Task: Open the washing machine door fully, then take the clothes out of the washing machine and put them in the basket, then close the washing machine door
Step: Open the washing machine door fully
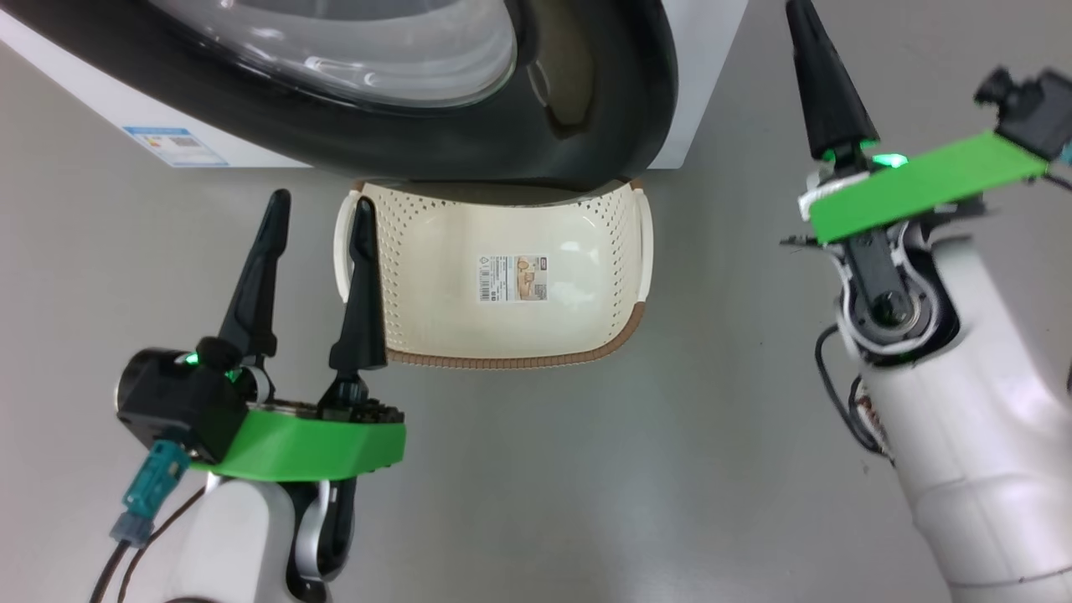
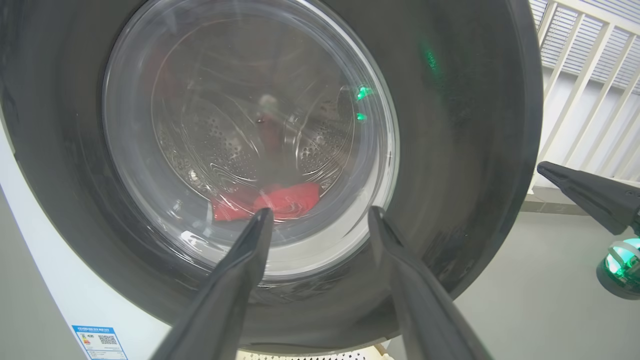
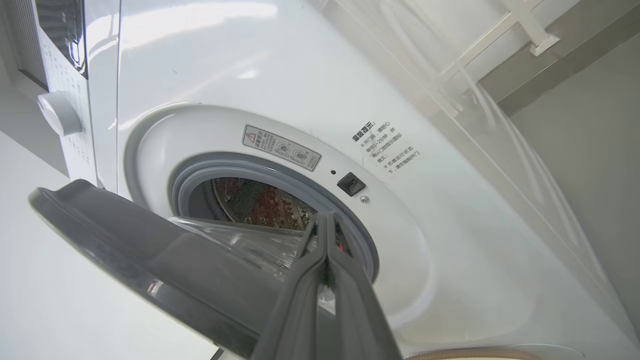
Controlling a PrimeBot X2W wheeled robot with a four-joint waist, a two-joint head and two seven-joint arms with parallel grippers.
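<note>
**A:** Head view: what do we label first?

**B:** We label the basket (image 1: pixel 502 360). It stands on the grey floor (image 1: pixel 586 469), and its far rim is tucked under the lower edge of the washing machine door (image 1: pixel 419 146). The washing machine (image 1: pixel 708 67) rises behind that door. The left gripper (image 1: pixel 322 205) hovers at the basket's left rim, released, with its fingers spread. The right gripper (image 1: pixel 801 17) is well off to the basket's right, above the floor by the machine's right corner. It is clenched, finger against finger, and grasps no object.

**B:** And the left wrist view?

**A:** Here we face the door's glossy black rim and clear glass. Through the glass we see the clothes (image 2: pixel 280 200), red, lying at the bottom of the perforated drum (image 2: pixel 225 150). The spread fingers frame the lower glass. One dark finger of the right gripper enters from the right edge.

**A:** Right wrist view?

**B:** We note that the door stands ajar, swung partly off the white front. This exposes the grey rubber ring (image 3: pixel 280 172) and the latch socket (image 3: pixel 351 184). The clenched fingers point into the gap between glass and ring. We cannot tell whether they touch the door.
</note>
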